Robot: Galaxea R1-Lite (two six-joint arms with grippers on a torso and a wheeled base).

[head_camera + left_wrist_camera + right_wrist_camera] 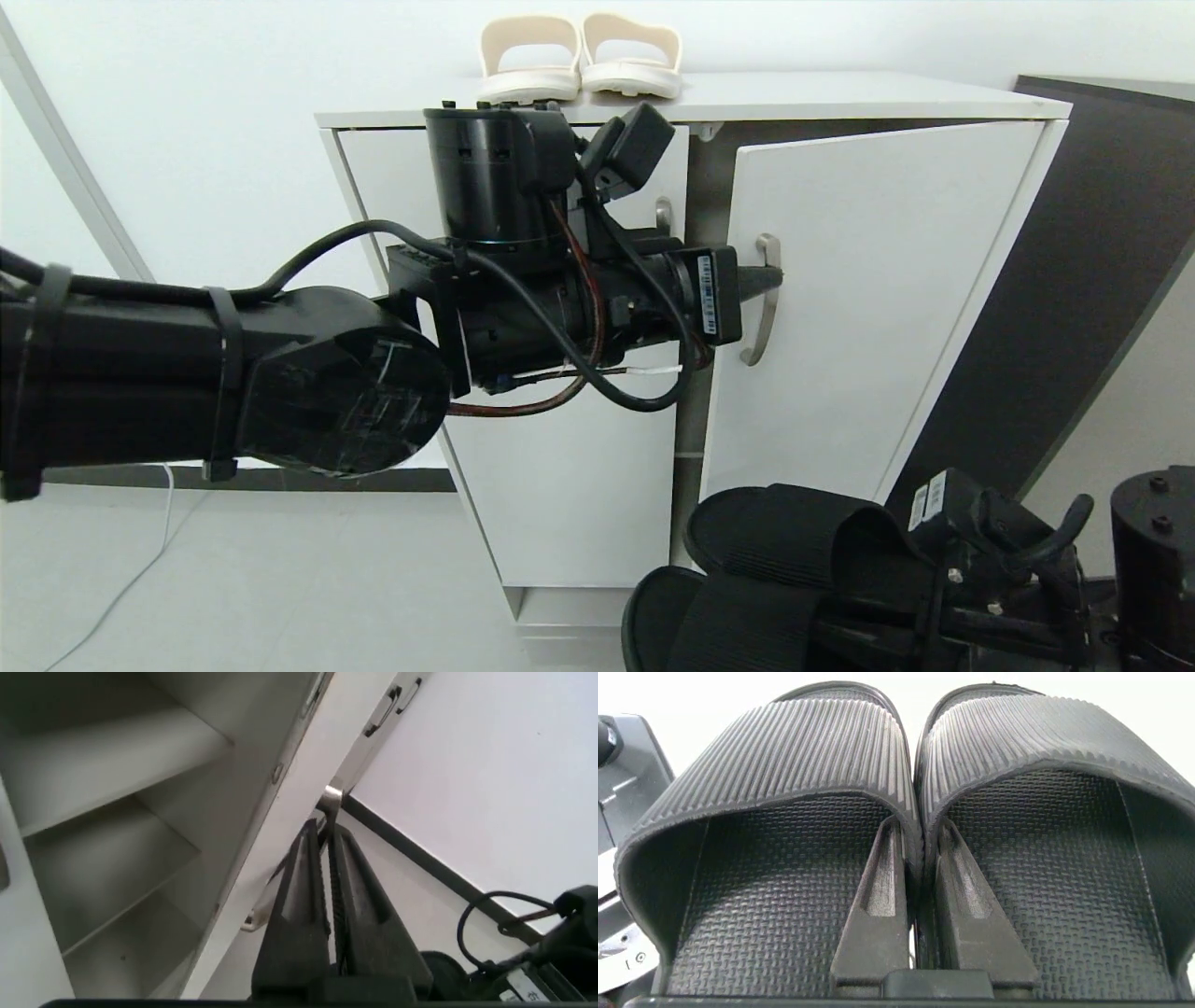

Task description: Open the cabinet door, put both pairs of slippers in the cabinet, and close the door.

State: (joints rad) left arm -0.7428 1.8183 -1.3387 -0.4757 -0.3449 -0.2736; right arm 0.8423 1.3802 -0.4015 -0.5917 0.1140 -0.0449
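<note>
Right wrist view — right pincer (918,835) pinches ribbed straps of black slippers (785,775)

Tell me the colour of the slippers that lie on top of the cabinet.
The slippers are cream, shown best in the head view.

L hand (325,831) extended, pinched closed; R hand (918,833) low, clamped.

The head camera looks forward and down at the cabinet (569,495) from near. The left wrist camera rides just behind the left tool (325,835), sharing the door handle (766,317) (there just a sliver). The right wrist camera peers closely into black slippers (785,784), also low in the head view.
</note>
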